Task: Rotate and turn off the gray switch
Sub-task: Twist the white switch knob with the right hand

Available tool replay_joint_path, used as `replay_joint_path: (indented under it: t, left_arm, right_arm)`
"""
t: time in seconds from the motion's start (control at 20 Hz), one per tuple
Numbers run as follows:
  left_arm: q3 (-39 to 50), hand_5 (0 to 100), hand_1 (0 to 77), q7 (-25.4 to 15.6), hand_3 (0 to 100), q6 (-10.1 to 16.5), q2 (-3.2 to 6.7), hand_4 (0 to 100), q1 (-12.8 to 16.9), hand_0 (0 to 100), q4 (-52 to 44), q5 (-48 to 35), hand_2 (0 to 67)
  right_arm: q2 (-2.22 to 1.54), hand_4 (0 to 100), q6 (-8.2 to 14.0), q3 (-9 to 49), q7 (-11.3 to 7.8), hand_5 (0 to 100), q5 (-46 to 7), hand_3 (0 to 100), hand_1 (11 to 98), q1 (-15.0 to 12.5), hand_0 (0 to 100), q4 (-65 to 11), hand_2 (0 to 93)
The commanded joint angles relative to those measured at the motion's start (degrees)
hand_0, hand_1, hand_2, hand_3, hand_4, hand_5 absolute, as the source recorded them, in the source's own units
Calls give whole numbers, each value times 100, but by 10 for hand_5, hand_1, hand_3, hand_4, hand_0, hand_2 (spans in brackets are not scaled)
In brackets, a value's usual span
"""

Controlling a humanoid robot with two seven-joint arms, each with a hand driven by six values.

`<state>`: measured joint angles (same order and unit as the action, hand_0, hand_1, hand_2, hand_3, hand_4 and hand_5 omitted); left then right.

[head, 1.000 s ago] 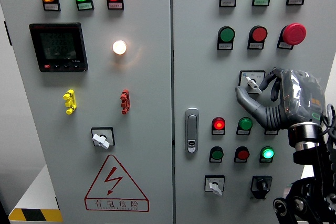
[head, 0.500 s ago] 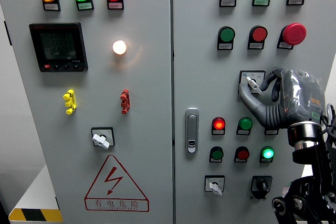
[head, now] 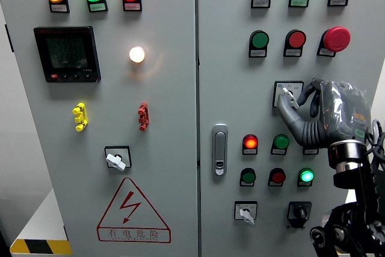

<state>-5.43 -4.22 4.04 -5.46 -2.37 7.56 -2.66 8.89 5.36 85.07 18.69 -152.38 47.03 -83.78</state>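
The gray rotary switch (head: 287,94) sits on a square plate in the middle of the right cabinet door (head: 234,88), its lever pointing up and to the left. My right hand (head: 293,100) comes up from the lower right and is at the switch. Its thumb (head: 287,115) lies under and left of the knob, and a curled finger (head: 305,90) presses in from the right, pinching the lever. The thumb hides some of the plate's lower part. The left arm does not show in the head view.
Under the hand are a lit red lamp (head: 251,143), green buttons (head: 280,143) and a lit green lamp (head: 307,176). A red mushroom stop button (head: 335,39) sits above. Similar gray switches (head: 245,212) (head: 115,159) and a black one (head: 299,211) sit lower. A door latch (head: 220,148) is at the left.
The thumb has drawn in rightward and upward toward the knob, and the fingers have tightened around the switch. The lever keeps about the same angle.
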Motion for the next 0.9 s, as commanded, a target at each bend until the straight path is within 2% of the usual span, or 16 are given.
replay_joint_path:
  t: [0.0,0.1,0.15,0.85]
  left_arm:
    - [6,109,0,0,187,0,-8,82,0,887,0,-6,133]
    - [-2,109,0,0,187,0,1,82,0,887,0,-6,133]
    - [-2,109,0,0,187,0,-8,82,0,887,0,-6,133]
    - [-2,109,0,0,187,0,1,82,0,887,0,-6,134]
  right_arm:
    - [7,971,0,-8,3,1000,-3,983,370,8,559,2,728]
    - [-1,968,0,-8,12,1000,-3,985,367,8,585,2,730]
    - [7,969,0,-8,12,1000,-3,985,367,25,590,2,731]
    - [7,971,9,-17,21,1000,-3,1000,373,34,655,2,759]
